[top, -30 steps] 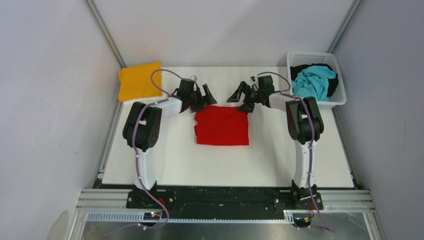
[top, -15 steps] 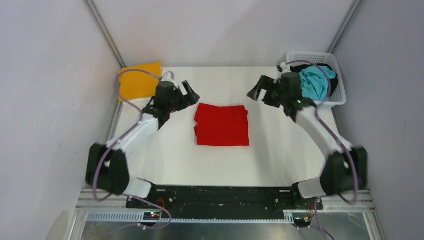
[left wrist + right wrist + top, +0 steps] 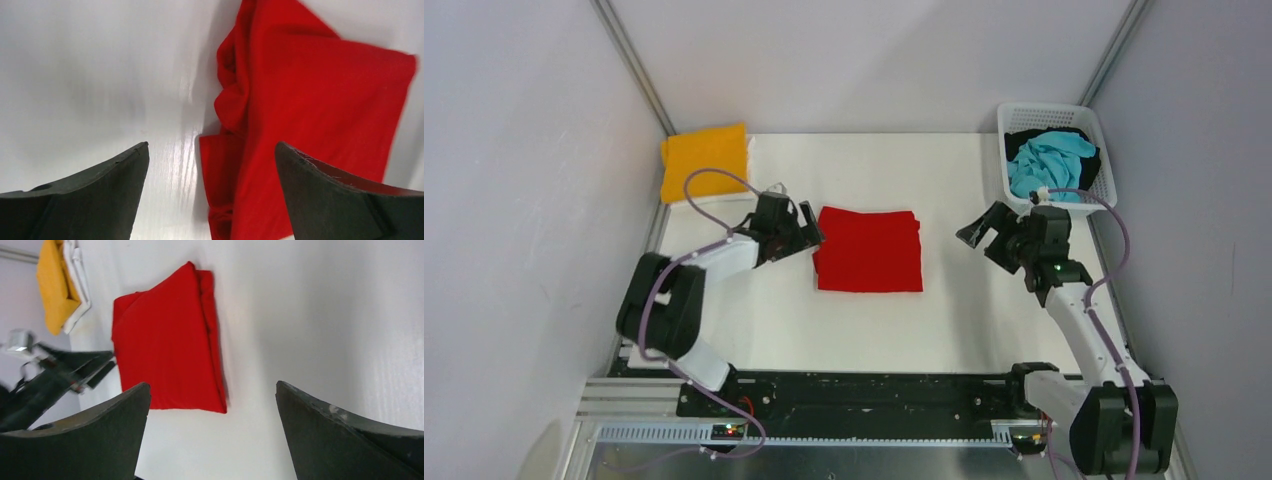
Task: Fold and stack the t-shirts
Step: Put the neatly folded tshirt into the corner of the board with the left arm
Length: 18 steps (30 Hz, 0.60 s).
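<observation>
White table [image 3: 874, 330], plain grey walls [image 3: 874, 60]. I see the red t-shirt [image 3: 869, 250] folded square, bunchy at its 9 o'clock edge. My left gripper [image 3: 809, 233] and right gripper [image 3: 980, 243] both gape wide, empty.

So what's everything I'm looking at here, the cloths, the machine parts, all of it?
Red t-shirt: one, bright red, folded, centre.
Orange-yellow t-shirt: one, folded, far left corner.
White t-shirt: one, under the orange-yellow one.
Basket: one, white, far right corner.
Turquoise t-shirt: one, crumpled in the basket.
Black t-shirt: one, beneath the turquoise one.
Table: one, white.
Left gripper: one, black, open, beside the red t-shirt's left edge.
Right gripper: one, black, open, right of the red t-shirt, apart.
</observation>
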Motion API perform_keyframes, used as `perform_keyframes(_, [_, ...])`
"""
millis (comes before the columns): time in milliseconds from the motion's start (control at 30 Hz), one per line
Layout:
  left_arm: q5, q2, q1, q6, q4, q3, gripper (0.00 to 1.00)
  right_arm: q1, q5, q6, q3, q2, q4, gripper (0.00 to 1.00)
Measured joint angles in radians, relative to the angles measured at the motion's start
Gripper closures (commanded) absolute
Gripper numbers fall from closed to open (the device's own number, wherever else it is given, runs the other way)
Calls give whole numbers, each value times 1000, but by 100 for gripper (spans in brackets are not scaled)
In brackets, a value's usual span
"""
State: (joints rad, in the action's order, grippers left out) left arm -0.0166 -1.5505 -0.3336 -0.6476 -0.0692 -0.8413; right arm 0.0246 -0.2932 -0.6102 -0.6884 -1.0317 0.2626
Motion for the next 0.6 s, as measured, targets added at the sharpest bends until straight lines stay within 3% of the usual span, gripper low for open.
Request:
perform_keyframes(67, [-14, -82, -13, 0, -2, -26, 5, 0, -20, 0, 0, 31, 7, 1])
perform_keyframes(167, [-17, -169, -39, -2, 0, -100, 21, -1, -29, 0, 0, 92, 18, 1])
perform_keyframes(333, [31, -300, -115, -32, -29, -243, 37, -1, -27, 1, 0, 172, 47, 1])
perform_keyframes(533, [116, -406, -223, -60, -116, -395, 68, -1, -27, 5, 0, 244, 77, 1])
perform_keyframes(600, [149, -418, -249, -62, -150, -419, 86, -1, -27, 8, 1, 256, 80, 1])
